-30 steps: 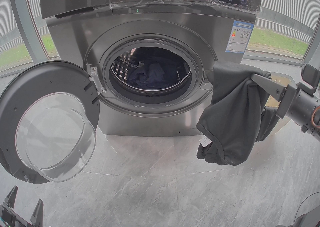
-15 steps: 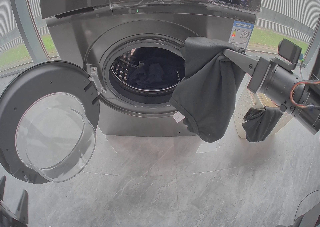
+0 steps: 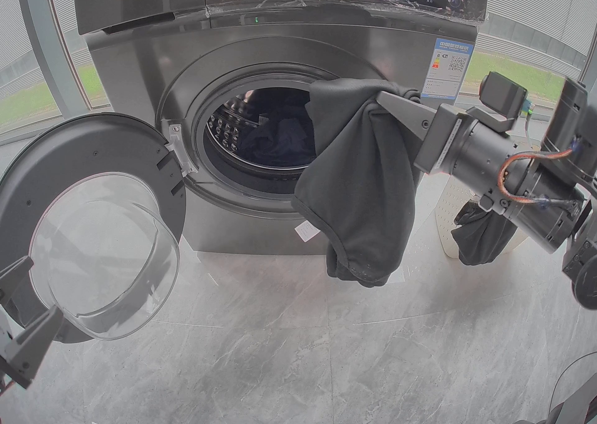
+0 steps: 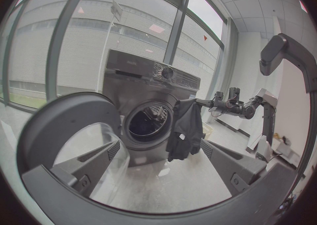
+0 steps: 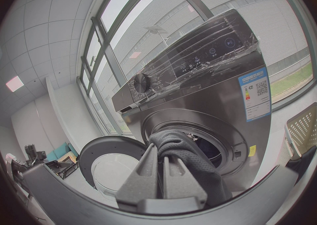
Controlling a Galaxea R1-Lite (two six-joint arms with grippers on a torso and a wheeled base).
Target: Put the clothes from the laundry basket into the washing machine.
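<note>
Clamping a dark grey garment [image 3: 360, 183] by its top fold, the right gripper [image 3: 390, 101] has carried it leftward over the last second, from beside the washer [image 3: 280, 33] to the right rim of the drum [image 3: 227, 130] mouth. The soft cloth hangs limp there, with a white tag [image 3: 306, 230] at its hem. The left gripper [image 3: 45, 285], fingers spread, has risen at the lower left by the round, glass-bowled door [image 3: 74, 164]. The head view shows dark clothes [image 3: 280, 136] inside the perforated steel drum. The right wrist view shows the garment's fine knit and the pale, hole-punched basket [image 5: 302, 126], with another dark cloth [image 5: 305, 161] over its rim.
</note>
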